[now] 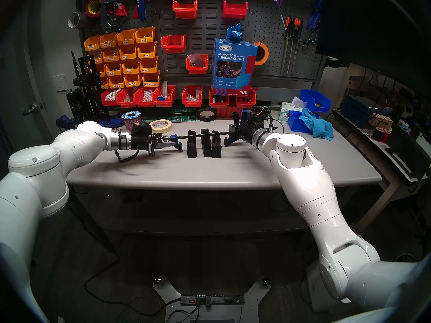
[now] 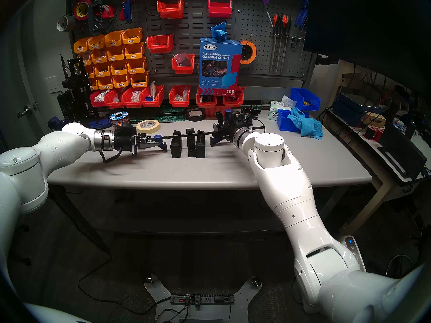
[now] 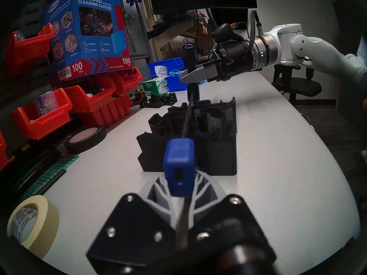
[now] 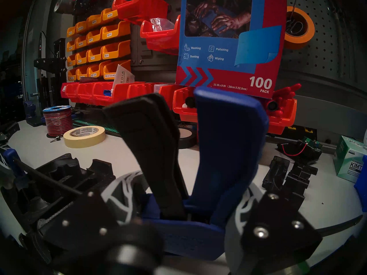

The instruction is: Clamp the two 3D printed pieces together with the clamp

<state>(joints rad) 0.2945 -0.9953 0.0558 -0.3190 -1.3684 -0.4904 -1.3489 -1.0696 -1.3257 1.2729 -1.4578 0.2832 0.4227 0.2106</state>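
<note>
Black bar of the clamp (image 1: 205, 135) is spanning above the 3D printed pieces (image 1: 204, 143) mid-table (image 1: 210, 173). Left gripper (image 1: 169, 143), coming in from 9 o'clock, is pinching the bar's blue-capped end tight; right gripper (image 1: 233, 133), from 3 o'clock, is squeezing closed on the clamp's handle end. Masking tape (image 1: 161, 126) is sitting at 11 o'clock of the pieces.

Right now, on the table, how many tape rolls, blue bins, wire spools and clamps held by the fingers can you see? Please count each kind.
Tape rolls: 2
Blue bins: 2
Wire spool: 1
Clamp: 1
Total: 6
</note>
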